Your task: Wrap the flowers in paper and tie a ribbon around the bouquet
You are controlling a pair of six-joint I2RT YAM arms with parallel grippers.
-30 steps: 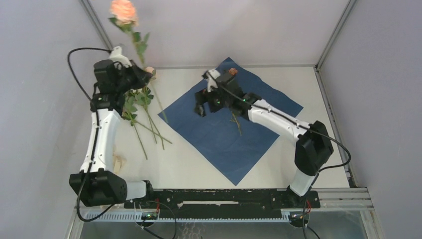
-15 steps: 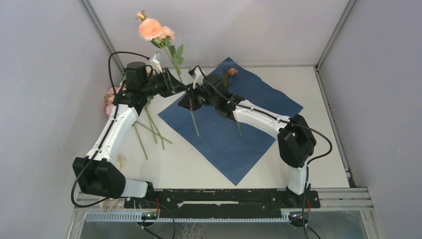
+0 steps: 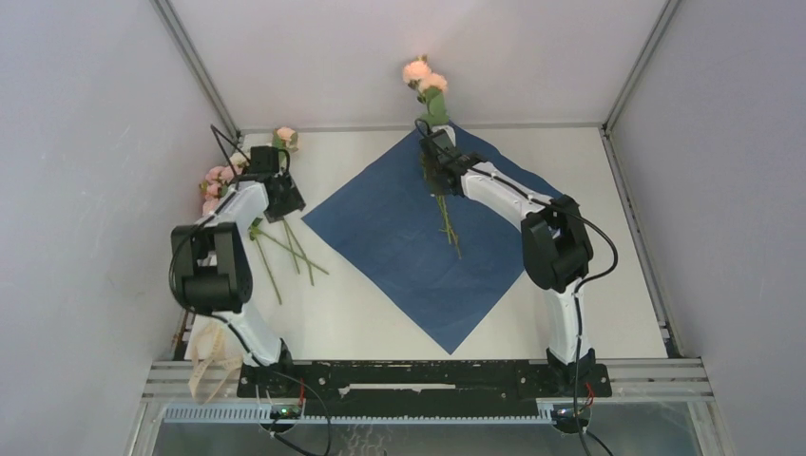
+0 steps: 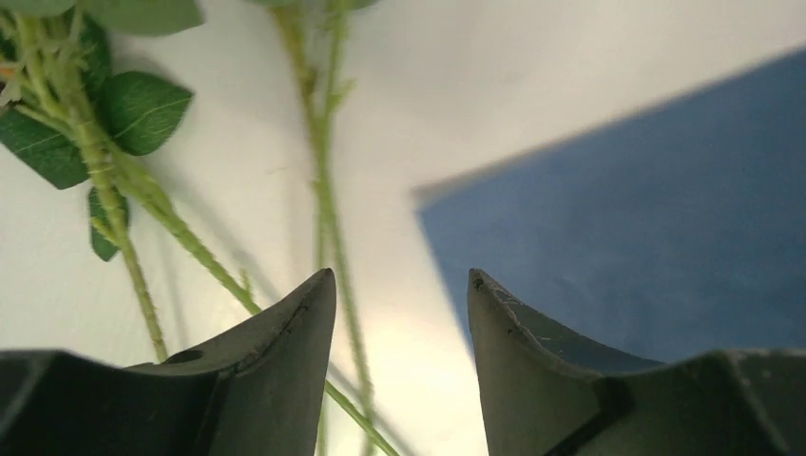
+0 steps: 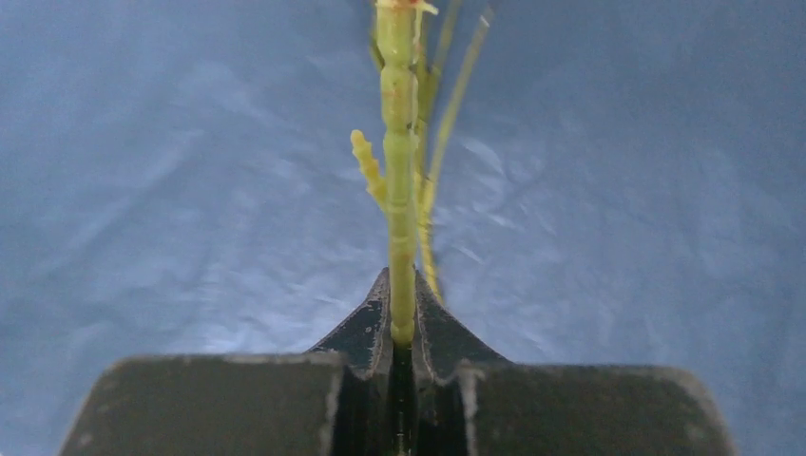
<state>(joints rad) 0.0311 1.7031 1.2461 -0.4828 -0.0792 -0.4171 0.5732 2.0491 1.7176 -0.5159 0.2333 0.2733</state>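
The blue paper (image 3: pixel 399 242) lies flat as a diamond in the middle of the table. At its far corner my right gripper (image 3: pixel 433 150) is shut on the green stem (image 5: pixel 399 142) of a flower whose peach blooms (image 3: pixel 423 74) stand up toward the back wall. Below the gripper a thin stem (image 3: pixel 447 223) lies on the paper. More flowers (image 3: pixel 215 179) lie left of the paper, their stems (image 3: pixel 285 249) pointing toward me. Over them my left gripper (image 3: pixel 288 201) hangs open with nothing in it (image 4: pixel 399 275). The cream ribbon (image 3: pixel 211 359) lies at the near left edge.
Grey walls and slanted frame posts (image 3: pixel 195 66) close in the table on three sides. The rail carrying the arm bases (image 3: pixel 409 375) runs along the near edge. The paper's left corner (image 4: pixel 646 218) shows just right of the left fingers.
The peach flower passed from my left gripper to the right, which shut on its stem and carried it to the paper's far corner. The left gripper opened and swung back over the loose flowers.
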